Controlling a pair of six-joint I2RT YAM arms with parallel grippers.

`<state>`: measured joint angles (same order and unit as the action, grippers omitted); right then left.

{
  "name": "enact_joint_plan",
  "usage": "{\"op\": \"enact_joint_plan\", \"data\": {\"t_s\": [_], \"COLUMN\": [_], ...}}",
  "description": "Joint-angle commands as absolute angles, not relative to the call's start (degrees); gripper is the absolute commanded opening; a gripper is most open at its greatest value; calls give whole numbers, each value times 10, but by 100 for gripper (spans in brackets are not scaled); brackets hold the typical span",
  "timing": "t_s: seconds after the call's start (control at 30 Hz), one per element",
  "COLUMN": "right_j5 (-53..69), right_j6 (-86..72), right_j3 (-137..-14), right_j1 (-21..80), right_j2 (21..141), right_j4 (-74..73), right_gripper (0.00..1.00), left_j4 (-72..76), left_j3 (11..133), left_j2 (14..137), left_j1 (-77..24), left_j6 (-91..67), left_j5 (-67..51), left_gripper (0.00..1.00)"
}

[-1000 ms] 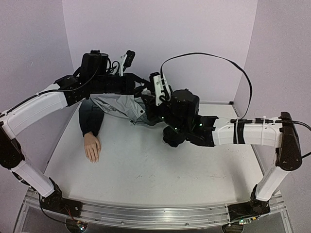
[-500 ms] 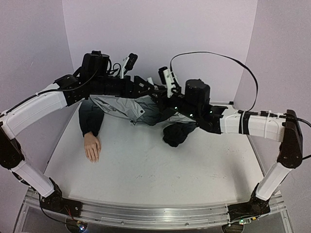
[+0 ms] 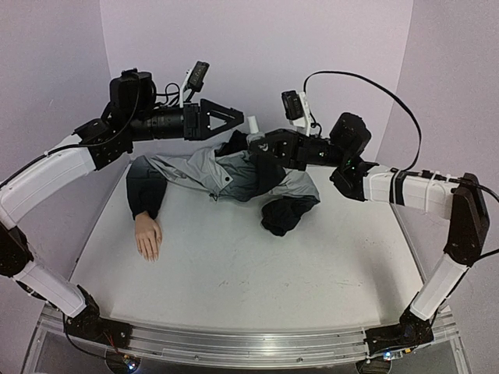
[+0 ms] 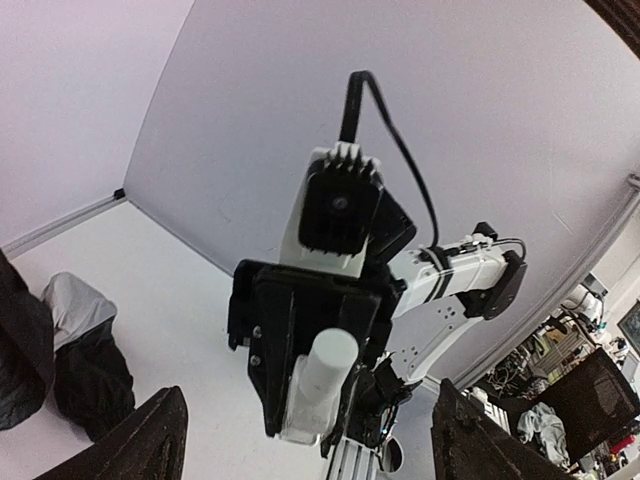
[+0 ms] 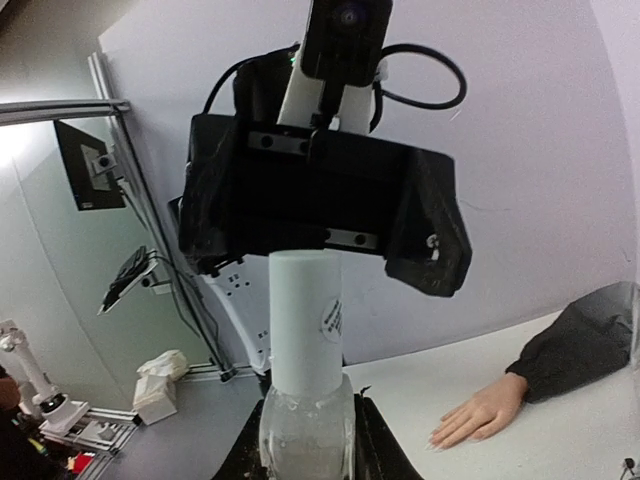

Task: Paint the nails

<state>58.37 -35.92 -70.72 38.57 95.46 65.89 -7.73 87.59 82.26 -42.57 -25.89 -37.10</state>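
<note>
Glass bottle (image 5: pixel 305 425) in my right claw (image 5: pixel 306 452) grip showed clearly only wrist-side; overhead I saw my left claw (image 3: pixel 234 119) released

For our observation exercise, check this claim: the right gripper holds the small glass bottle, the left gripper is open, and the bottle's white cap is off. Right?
Wrong in one respect: the white cap sits on the bottle, as the right wrist view shows. The right gripper does hold the bottle, and the left gripper is open.
</note>
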Motion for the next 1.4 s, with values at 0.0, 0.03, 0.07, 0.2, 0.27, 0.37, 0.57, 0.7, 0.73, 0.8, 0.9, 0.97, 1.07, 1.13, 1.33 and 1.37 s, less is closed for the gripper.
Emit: {"op": "enact_joint_plan", "data": {"t_s": [0.0, 0.03, 0.07, 0.2, 0.27, 0.37, 0.57, 0.7, 0.73, 0.8, 0.9, 0.97, 1.07, 1.13, 1.33, 1.37], "right_j5": [654, 653, 652, 643, 641, 639, 625, 594, 584, 565, 525, 478, 320, 88, -514, -519], "right_j6": [-480, -493, -509, -530, -528, -524, -507, -490, -486, -476, -451, -405, -305, -224, 46, 66], "right_j3": [-705, -701, -698, -687, -683, -675, -660, -647, -642, -633, -624, -626, -647, -672, -729, -730], "right_j1": [386, 386, 386, 386, 386, 386, 386, 385, 385, 385, 384, 385, 388, 417, 582, 589], "right_j2": [981, 986, 991, 996, 994, 987, 973, 961, 958, 951, 940, 924, 893, 870, 913, 918], "right_j4": [839, 859, 880, 917, 920, 922, 921, 921, 920, 918, 886, 816, 634, 501, 497, 514], "right_gripper": [0, 0, 0, 0, 0, 0, 0, 0, 0, 0, 0, 0, 0, 0, 0, 0], "left_j4": [-9, -7, -4, -3, -3, -4, -4, -12, -17, -27, -50, -73, -140, -169, -173, -173], "left_j3": [894, 904, 915, 949, 956, 965, 968, 963, 961, 957, 948, 943, 953, 958, 935, 934], "left_j2": [835, 845, 856, 884, 894, 906, 914, 915, 915, 913, 904, 895, 886, 882, 877, 877], "left_j1": [-424, -424, -426, -444, -450, -454, -457, -457, -457, -457, -459, -462, -479, -493, -495, -495], "left_j6": [-283, -287, -290, -284, -281, -282, -282, -275, -272, -264, -246, -228, -187, -165, -200, -202], "left_j5": [-432, -447, -463, -496, -497, -495, -490, -481, -477, -468, -441, -413, -325, -262, -168, -163], "left_gripper": [82, 80, 78, 69, 63, 56, 36, 19, 17, 12, 0, 0, 0, 0, 0, 0]}}
